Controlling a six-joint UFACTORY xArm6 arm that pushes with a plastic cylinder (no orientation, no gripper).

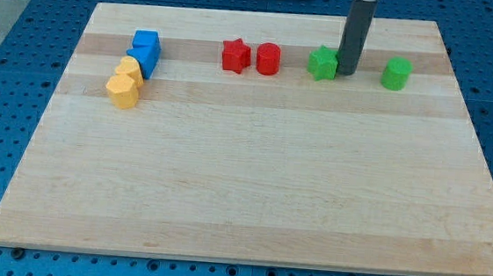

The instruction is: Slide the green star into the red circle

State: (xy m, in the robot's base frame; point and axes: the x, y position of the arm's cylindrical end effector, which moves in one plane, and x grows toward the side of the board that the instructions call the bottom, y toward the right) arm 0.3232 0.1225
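The green star lies on the wooden board near the view's top, right of centre. The red circle, a short red cylinder, stands a short gap to the star's left. My tip rests on the board right against the star's right side, the dark rod rising straight up from it. Star, circle and tip sit in one row.
A red star sits just off the red circle's left side. A green cylinder-like block sits to the right of my tip. At the left, two blue blocks and two yellow blocks cluster together. The board ends just above this row.
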